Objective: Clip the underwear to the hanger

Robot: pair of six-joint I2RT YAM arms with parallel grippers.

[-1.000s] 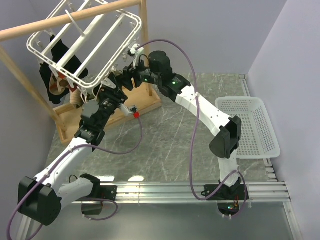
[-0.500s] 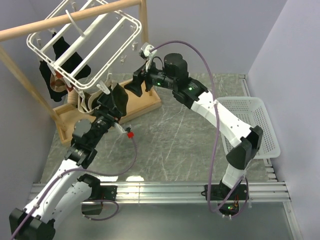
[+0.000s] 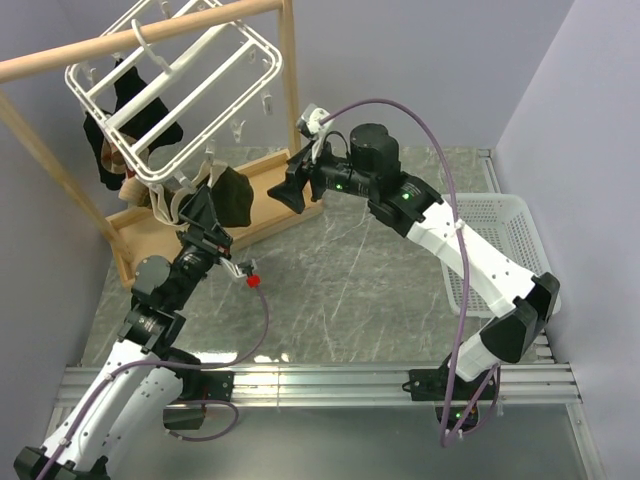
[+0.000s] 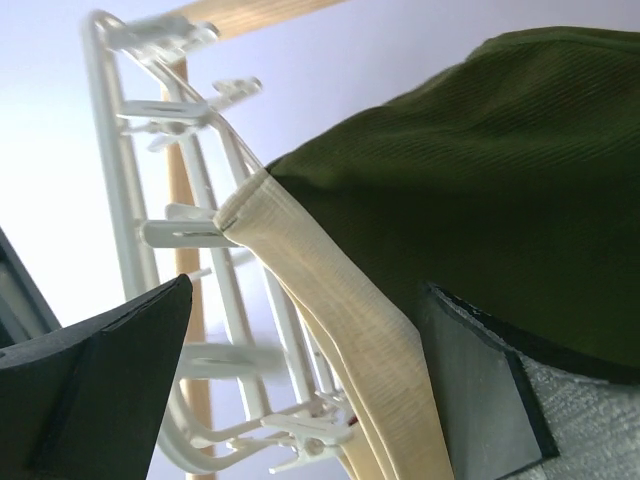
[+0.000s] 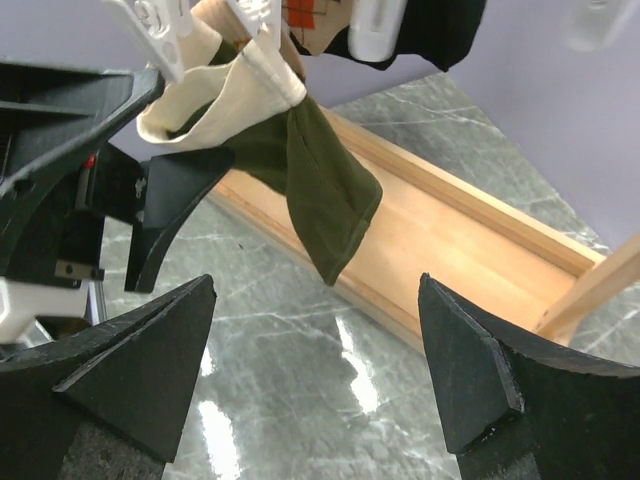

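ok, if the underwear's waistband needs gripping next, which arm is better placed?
Left, probably. The left gripper, open, straddles the cream waistband of the underwear, right by a hanger clip. The right gripper, also open, stands off with the cloth hanging clear ahead of it.

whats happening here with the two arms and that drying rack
Two robot arms are at the white hanger, clipping up the olive underwear. The underwear hangs by its cream waistband from the hanger's clips, above the wooden stand's base. The left gripper has its fingers open on either side of the waistband without pinching it. The right gripper is open a little way off, facing the cloth. The garment looks clipped, and neither arm holds it.
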